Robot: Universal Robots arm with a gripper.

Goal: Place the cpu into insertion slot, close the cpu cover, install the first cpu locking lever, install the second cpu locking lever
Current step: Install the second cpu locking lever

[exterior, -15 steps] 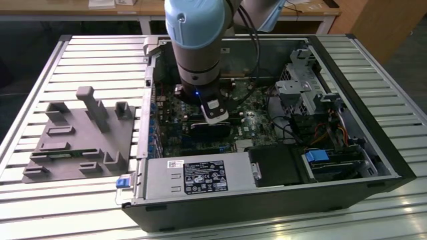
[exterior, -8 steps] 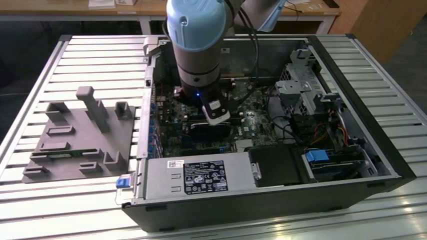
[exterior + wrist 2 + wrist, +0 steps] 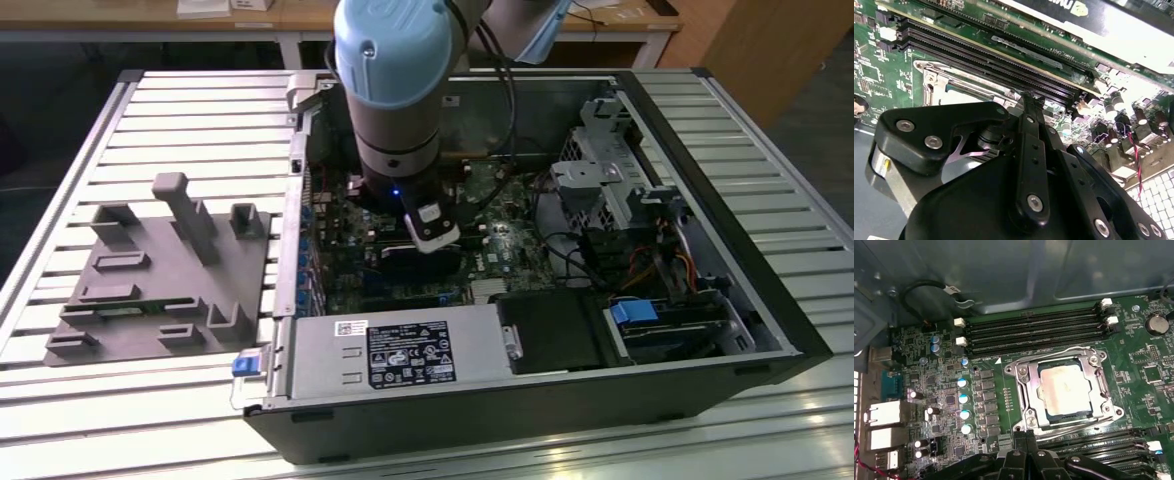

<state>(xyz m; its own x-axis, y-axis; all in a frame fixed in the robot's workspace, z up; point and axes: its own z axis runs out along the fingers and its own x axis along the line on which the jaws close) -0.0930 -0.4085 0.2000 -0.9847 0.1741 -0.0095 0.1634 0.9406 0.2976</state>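
Note:
In the first wrist view the cpu [image 3: 1064, 390], silvery-grey on top, lies flat in the insertion slot [image 3: 1044, 396]. The silver cpu cover [image 3: 1024, 385] is folded down around it. One wire locking lever [image 3: 1054, 353] lies along the socket's side nearest the memory slots, and the other lever [image 3: 1079, 424] lies along the opposite side. My gripper [image 3: 1025, 437] is shut with nothing between its fingers, and its tips hover just beside the second lever's edge of the socket. The second wrist view shows the gripper [image 3: 1029, 99] close over the socket frame [image 3: 949, 80]. In the exterior view the gripper [image 3: 414, 248] reaches down into the open computer case.
Long black memory slots [image 3: 1034, 332] flank the socket. Capacitors [image 3: 964, 397] and rear ports [image 3: 884, 412] stand nearby. In the case sit a power supply [image 3: 387, 350] and a drive cage [image 3: 601, 180]. A grey fixture plate [image 3: 160, 270] lies on the exterior view's left.

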